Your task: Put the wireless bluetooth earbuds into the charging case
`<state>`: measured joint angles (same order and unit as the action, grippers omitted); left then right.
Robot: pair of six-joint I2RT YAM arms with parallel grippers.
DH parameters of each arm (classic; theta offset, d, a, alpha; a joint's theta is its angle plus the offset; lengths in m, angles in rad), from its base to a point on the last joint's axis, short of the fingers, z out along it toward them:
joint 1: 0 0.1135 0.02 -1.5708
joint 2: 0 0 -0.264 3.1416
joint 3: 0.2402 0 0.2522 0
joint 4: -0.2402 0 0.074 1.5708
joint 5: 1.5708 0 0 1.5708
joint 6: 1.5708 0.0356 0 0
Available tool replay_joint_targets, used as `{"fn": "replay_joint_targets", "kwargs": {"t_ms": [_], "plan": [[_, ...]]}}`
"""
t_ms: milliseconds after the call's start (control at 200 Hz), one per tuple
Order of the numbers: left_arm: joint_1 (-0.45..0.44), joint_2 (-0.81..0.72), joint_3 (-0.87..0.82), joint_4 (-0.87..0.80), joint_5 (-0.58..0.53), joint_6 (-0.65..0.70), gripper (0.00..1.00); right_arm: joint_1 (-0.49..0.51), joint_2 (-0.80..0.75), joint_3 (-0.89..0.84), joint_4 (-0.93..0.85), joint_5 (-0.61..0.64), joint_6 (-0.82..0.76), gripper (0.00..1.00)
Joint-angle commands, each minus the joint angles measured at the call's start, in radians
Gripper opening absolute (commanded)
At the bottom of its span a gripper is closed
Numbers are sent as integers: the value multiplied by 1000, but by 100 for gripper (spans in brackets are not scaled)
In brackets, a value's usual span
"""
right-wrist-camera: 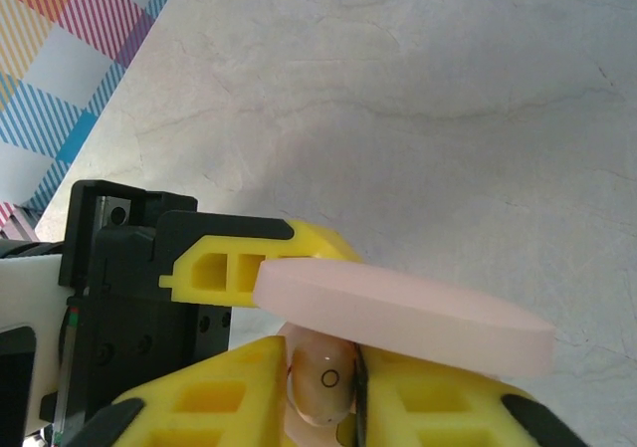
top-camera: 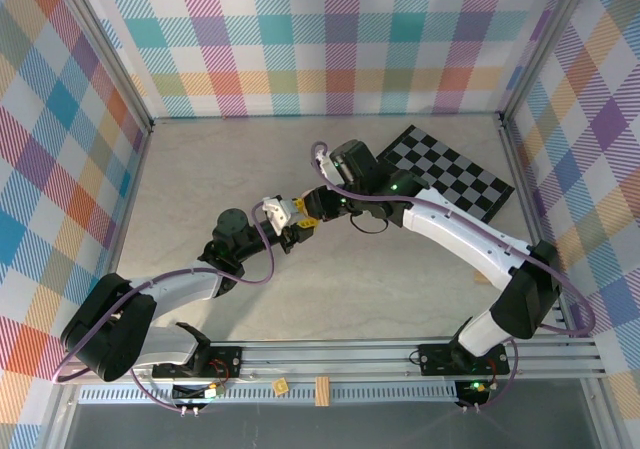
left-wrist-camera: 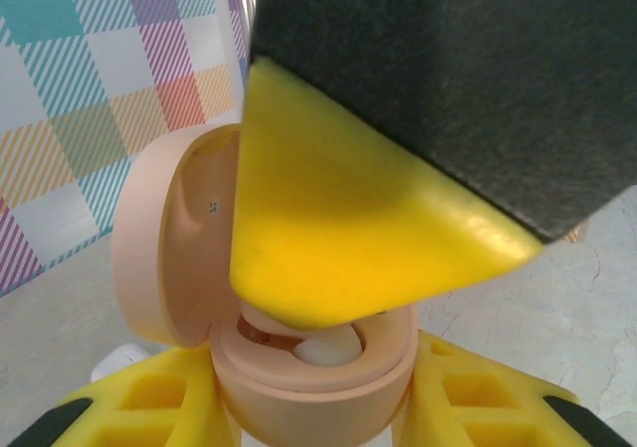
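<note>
At mid-table in the top view, my left gripper (top-camera: 286, 227) and right gripper (top-camera: 307, 218) meet tip to tip, with the checkerboard (top-camera: 455, 174) off at 2 o'clock. From the left wrist, the left fingers (left-wrist-camera: 149, 397) are clamped on the base of the pink case (left-wrist-camera: 314, 392), and its lid (left-wrist-camera: 164, 243) is swung open toward 9 o'clock. A pale bud (left-wrist-camera: 326, 349) sits in a well in the top of the base, directly beneath a yellow right finger (left-wrist-camera: 338, 228) coming in from 12 o'clock. From the right wrist, that bud lies at 6 o'clock between my right fingertips (right-wrist-camera: 229, 387), and the lid's edge crosses just above it at 12 o'clock. Whether the tips pinch the bud or only flank it I cannot tell. I judge this to be the seating step for this bud. The next move calls for a gentle parting of the right tips, then a straight lift clear of the lid, with the left holding the case steady.
</note>
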<state>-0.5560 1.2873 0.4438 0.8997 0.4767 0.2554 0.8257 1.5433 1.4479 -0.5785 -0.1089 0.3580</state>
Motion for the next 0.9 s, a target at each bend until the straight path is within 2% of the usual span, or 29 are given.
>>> {"fn": "replay_joint_targets", "kwargs": {"t_ms": [0,220,370,455,555,715,895], "plan": [[-5,-33,3,45,-11,9,36,16,-7,27,-21,-11,2,31],[-6,-55,-10,56,-17,-4,36,15,-88,-4,5,43,0,45],[-5,-68,-17,51,-10,-6,36,10,-155,-34,18,103,8,49],[-5,-81,-21,40,6,-2,36,-3,-193,-57,46,124,25,50],[-5,-92,-22,12,49,13,36,-26,-219,-69,69,134,39,56],[-5,-108,-27,7,95,3,36,-73,-178,-20,39,126,42,70],[-5,-127,-24,-23,101,11,36,-95,-83,49,16,67,18,73]]}}
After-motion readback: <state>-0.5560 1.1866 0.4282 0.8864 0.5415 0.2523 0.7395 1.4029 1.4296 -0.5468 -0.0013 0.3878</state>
